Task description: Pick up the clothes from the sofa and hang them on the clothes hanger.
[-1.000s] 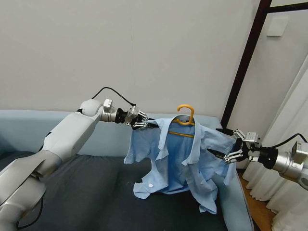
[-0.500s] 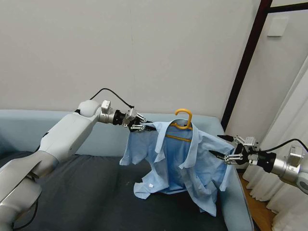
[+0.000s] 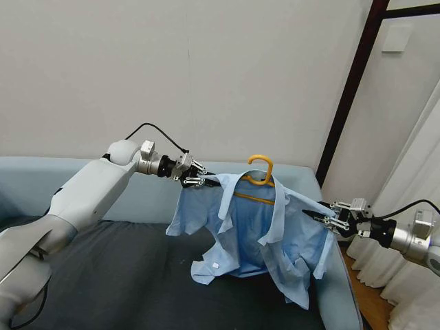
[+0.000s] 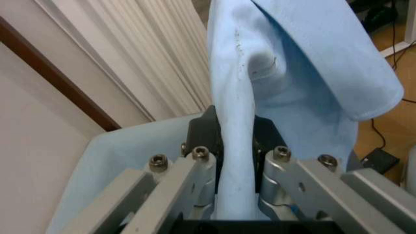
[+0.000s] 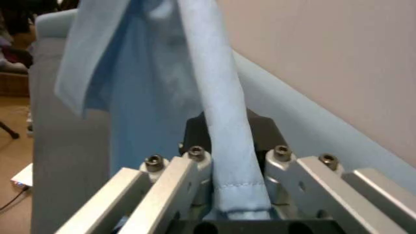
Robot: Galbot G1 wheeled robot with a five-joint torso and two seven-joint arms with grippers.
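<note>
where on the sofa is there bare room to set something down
The dark seat is bare below the left arm, bordered by the backrest and the shirt. The right end is crowded: the shirt hangs there on its hanger, stretched between the left gripper and right gripper, tail touching the seat.

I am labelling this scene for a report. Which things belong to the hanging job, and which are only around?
Job: light blue cloth shirt, orange hooked hanger, blue sofa with dark grey seat, left gripper and right gripper, both shut on the shirt.
Background: white wall, dark brown door frame, white curtain.
</note>
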